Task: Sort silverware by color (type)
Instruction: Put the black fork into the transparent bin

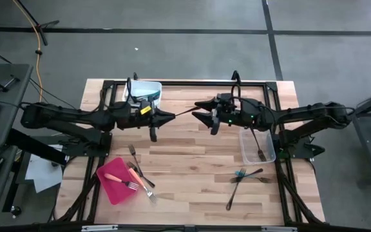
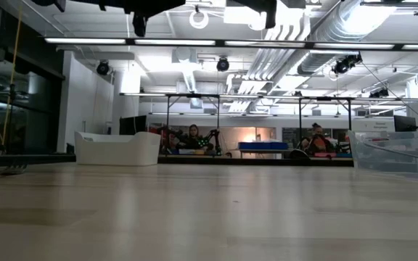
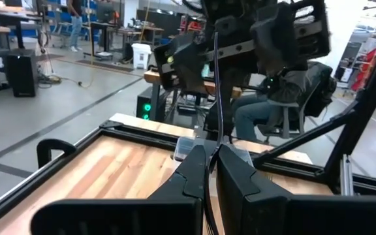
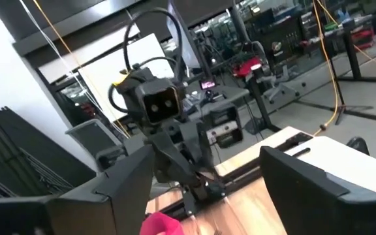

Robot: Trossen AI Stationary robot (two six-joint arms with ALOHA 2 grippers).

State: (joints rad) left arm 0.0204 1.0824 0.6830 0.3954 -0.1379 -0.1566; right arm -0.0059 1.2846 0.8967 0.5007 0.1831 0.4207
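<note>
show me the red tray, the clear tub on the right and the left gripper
red tray (image 1: 110, 182), high view, bare lower part
clear tub (image 1: 250, 152), high view, its floor
left gripper (image 1: 171, 116), high view, fingertips, shut on a dark utensil

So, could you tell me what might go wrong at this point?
1. The left hand holds a thin dark utensil in the air above the table, pointing at the open right hand. If it releases before the right hand shuts, the utensil would probably fall.
2. The two hands face each other tip to tip, so closing in further may knock them together.
</note>
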